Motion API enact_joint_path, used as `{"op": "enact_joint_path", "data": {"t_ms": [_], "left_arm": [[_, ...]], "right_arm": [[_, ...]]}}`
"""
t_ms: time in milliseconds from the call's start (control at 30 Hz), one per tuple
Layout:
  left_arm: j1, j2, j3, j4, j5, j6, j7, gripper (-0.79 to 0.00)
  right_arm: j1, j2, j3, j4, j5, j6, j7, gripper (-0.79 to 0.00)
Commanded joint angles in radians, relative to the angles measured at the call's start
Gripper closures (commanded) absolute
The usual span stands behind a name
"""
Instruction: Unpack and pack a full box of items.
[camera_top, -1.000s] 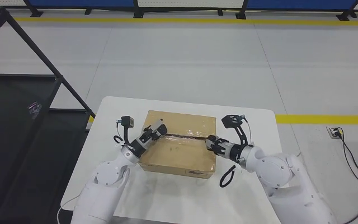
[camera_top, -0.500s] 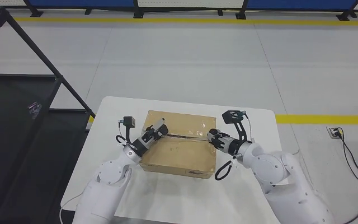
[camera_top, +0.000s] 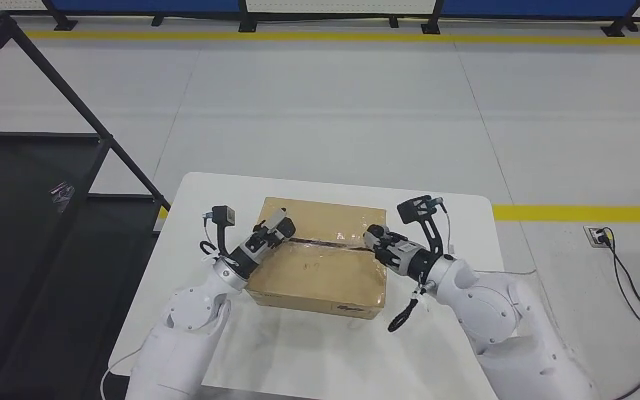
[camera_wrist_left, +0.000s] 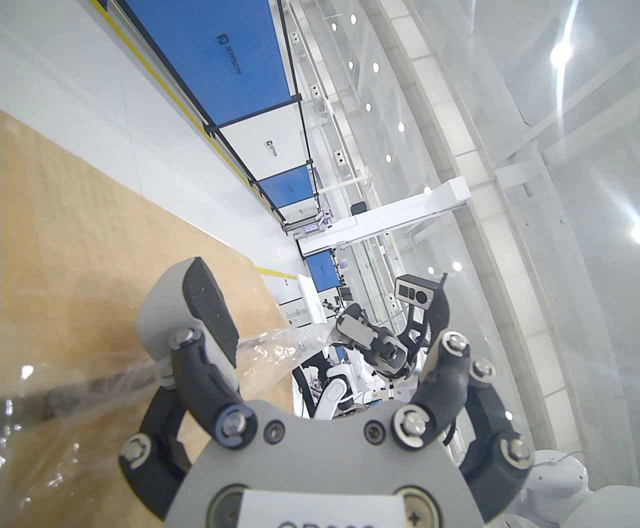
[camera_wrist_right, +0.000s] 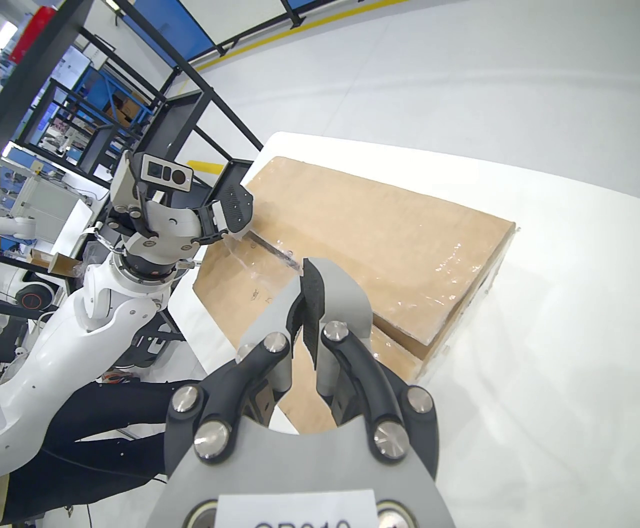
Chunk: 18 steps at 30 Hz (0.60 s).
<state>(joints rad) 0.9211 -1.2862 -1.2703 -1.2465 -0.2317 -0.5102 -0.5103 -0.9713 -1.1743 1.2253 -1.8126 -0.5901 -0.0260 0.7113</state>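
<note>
The box (camera_top: 320, 270) sits in the middle of the white table (camera_top: 300, 350), lying flat with its top flaps folded shut. Its nearer flap faces the robot, and a glossy strip of clear tape (camera_wrist_right: 440, 280) runs over the seam where the two flaps meet.

At the seam the two arms come in from opposite ends. The left gripper (camera_top: 272, 232) hovers at the box's left end with its fingers spread wide and nothing between them. A crumpled, lifted bit of the tape shows just beside one pad. The right gripper (camera_top: 374, 240) is at the right end of the seam with its pads pressed together. I can't make out whether a sliver of tape is caught between them.

My read is that the job is barely started. The seal is being worked at, the flaps are still down, and all the unpacking and repacking is still ahead.

The box's long axis runs across the table from the robot's left to its right, with the seam following it. The box is turned a touch askew to the table's edge.

Beyond the table are pale floor, a black metal frame (camera_top: 110, 150) off to the left, and a yellow floor line (camera_top: 560, 212).
</note>
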Motion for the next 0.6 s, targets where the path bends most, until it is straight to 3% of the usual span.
{"op": "enact_joint_path", "data": {"t_ms": [0,333,567], "left_arm": [[0.002,0.000,-0.001,-0.002,-0.002,0.000,-0.003,-0.785],[-0.001,-0.001,0.007,0.002,-0.006,-0.002,-0.011,-0.785],[-0.002,-0.002,0.011,0.006,-0.011,-0.008,-0.019,-0.785]], "right_arm": [[-0.007,0.001,0.003,-0.009,-0.004,-0.002,-0.002,0.000],[-0.036,0.003,-0.001,-0.046,-0.080,-0.067,-0.099,0.000],[-0.018,0.000,-0.013,-0.028,-0.136,0.000,-0.097,0.000]]}}
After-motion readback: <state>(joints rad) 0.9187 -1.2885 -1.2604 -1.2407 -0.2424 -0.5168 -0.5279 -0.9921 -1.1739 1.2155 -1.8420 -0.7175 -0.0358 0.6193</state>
